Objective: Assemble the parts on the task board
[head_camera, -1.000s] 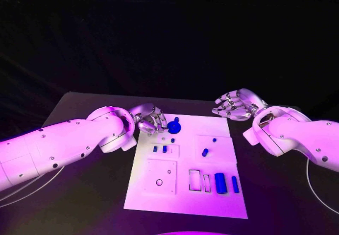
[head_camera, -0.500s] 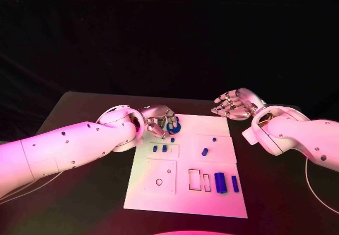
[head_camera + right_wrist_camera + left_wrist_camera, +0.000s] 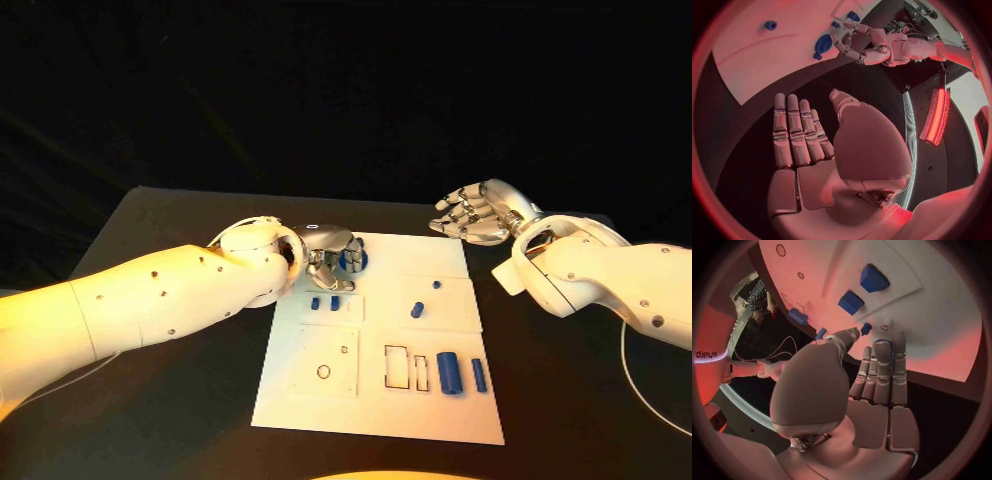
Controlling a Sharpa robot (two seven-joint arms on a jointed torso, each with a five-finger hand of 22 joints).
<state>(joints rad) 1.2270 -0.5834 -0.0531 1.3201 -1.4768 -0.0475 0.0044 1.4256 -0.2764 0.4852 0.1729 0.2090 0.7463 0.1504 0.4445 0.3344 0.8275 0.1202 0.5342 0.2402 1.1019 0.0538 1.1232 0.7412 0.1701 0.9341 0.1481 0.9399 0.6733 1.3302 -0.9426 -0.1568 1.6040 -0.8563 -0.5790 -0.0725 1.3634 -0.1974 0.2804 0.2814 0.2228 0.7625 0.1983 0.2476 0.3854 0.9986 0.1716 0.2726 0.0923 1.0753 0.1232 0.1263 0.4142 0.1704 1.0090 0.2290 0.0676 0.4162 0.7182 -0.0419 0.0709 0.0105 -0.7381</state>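
We see the round blue part [image 3: 352, 260] just beyond the left hand [image 3: 326, 257] at the task board's [image 3: 378, 410] far edge, fingertips above it, not yet touching. It looks light, rigid, smooth; we'd pinch its rim. The right hand [image 3: 475, 213] hovers, holding nothing, fingers together.

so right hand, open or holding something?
Open. The right hand shows flat, extended fingers with nothing in the palm; it hovers beyond the far right corner of the task board.

Right hand [image 3: 811, 150] flat with fingers straight and together, holding nothing, left hand [image 3: 864, 42] at blue round part [image 3: 823, 44] on white task board [image 3: 767, 55]
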